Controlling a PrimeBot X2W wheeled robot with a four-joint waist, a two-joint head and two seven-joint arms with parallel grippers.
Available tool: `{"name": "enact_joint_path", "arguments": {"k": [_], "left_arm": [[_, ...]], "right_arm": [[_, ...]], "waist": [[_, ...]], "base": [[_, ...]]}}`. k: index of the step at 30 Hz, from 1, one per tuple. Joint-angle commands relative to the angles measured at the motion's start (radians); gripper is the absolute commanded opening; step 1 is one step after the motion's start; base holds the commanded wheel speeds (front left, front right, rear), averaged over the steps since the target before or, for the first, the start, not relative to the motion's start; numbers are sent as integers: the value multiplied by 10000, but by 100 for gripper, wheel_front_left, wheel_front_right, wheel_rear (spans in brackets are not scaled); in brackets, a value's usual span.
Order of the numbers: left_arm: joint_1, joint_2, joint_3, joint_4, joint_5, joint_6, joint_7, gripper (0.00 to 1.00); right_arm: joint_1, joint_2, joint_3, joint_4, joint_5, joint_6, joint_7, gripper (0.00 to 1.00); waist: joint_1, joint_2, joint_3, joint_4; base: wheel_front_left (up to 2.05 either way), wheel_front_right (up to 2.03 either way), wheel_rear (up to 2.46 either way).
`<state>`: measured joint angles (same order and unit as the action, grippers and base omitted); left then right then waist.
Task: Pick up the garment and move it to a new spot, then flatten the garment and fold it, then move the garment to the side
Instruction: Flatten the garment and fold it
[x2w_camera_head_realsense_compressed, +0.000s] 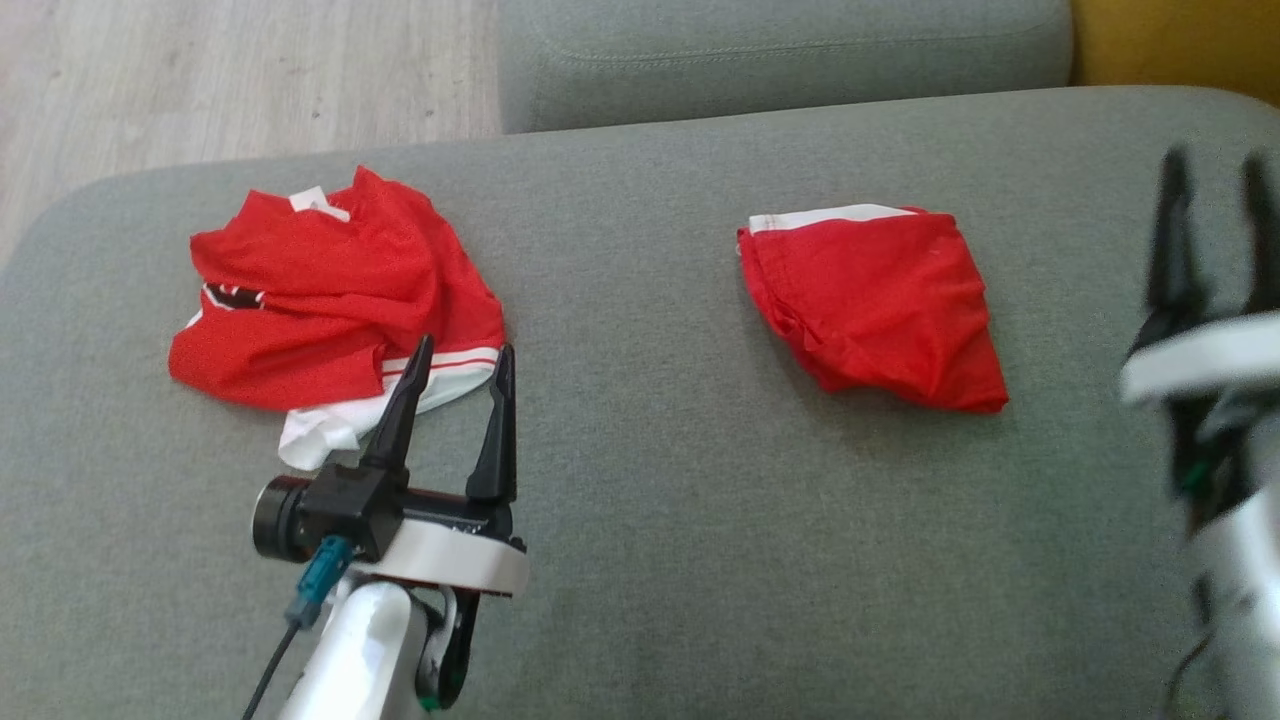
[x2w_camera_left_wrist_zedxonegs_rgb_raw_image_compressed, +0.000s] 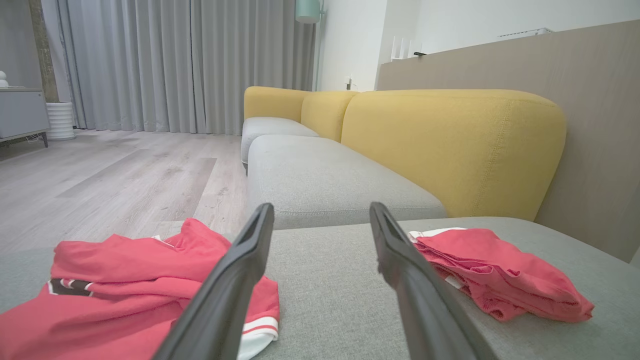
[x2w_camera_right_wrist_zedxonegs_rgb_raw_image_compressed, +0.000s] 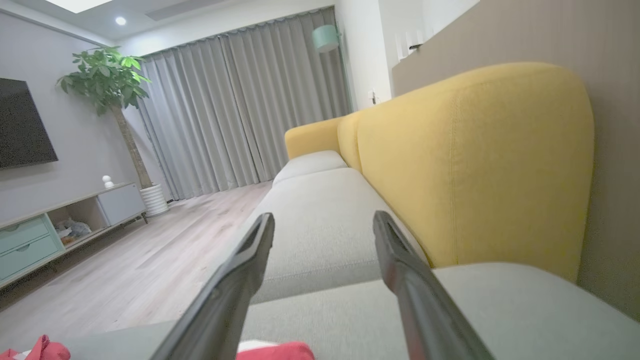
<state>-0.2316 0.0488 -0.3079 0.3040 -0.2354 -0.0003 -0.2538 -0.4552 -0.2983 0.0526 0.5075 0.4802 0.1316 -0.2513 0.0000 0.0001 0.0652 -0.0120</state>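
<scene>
Two red garments lie on the grey sofa seat (x2w_camera_head_realsense_compressed: 650, 480), well apart. The folded garment (x2w_camera_head_realsense_compressed: 880, 305) sits to the robot's right as a compact bundle with a white band along its far edge. It looks unfinished: folded but still skewed and rumpled. The crumpled garment (x2w_camera_head_realsense_compressed: 330, 290) lies to the left in a loose heap, its white striped hem turned out at the near side. For this one, judging by how it lies, nothing is done yet, so lifting, moving, flattening, folding and putting aside all remain.

The left gripper (x2w_camera_head_realsense_compressed: 466, 347) has its fingers spread wide and holds nothing. Its tips are right at the heap's white hem, but whether they touch the cloth cannot be told. The right gripper (x2w_camera_head_realsense_compressed: 1215, 160) is blurred at the right edge, released and empty, away from the folded bundle.

Around them are a second cushion (x2w_camera_head_realsense_compressed: 780, 50) beyond the seat, the yellow backrest (x2w_camera_left_wrist_zedxonegs_rgb_raw_image_compressed: 450, 145) on the right, and pale wooden floor (x2w_camera_head_realsense_compressed: 200, 70) at the far left. Nothing lies between the two garments, so there is room there to spread the heap. The main risk is crowding the folded bundle.
</scene>
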Motion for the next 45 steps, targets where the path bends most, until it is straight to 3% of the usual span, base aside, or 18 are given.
{"name": "enact_joint_path", "arguments": {"k": [1,5,8,20,21,27,35,41,45], "left_arm": [[-163,61,399,-330,-25,-22,-80,100],[85,47,416,-220,-22,-75,-80,100],[248,37,435,-148,-21,-97,-80,100],[122,19,358,-197,57,-245,-80,100],[65,18,334,-221,66,-255,-80,100],[-261,16,152,-355,59,-278,-80,100],[-519,15,-47,-287,-15,-289,-80,100],[-519,15,-38,-209,-35,-241,-80,100],[-478,15,-29,-175,-27,-189,-80,100]], "right_arm": [[638,486,-172,-690,-613,-9,-101,100],[2131,1809,-942,-1664,-1845,-9,-102,100],[2884,2257,-1262,-2088,-2339,-9,-103,100],[2952,2476,-1253,-2713,-2740,-9,-78,100],[2819,2477,-1220,-2716,-2792,-9,-44,0],[1506,2478,-873,-2232,-3342,-9,345,0],[-32,2414,171,485,-3631,-9,974,0],[-201,2420,1419,2335,-3398,-9,828,0],[-352,2402,1782,2891,-3084,-9,459,0]], "waist": [[0,-1,-42,-43],[0,-1,-78,-41],[0,-1,-41,-12],[0,-1,483,334],[0,-1,590,401],[0,-1,1317,867],[0,-1,1745,1467],[0,-1,1600,1565],[0,-1,1436,1466]], "base": [[0,0,0],[0,0,0],[0,0,0],[0,0,0],[0,0,0],[0,0,0],[0,0,0],[0,0,0],[0,0,0]]}}
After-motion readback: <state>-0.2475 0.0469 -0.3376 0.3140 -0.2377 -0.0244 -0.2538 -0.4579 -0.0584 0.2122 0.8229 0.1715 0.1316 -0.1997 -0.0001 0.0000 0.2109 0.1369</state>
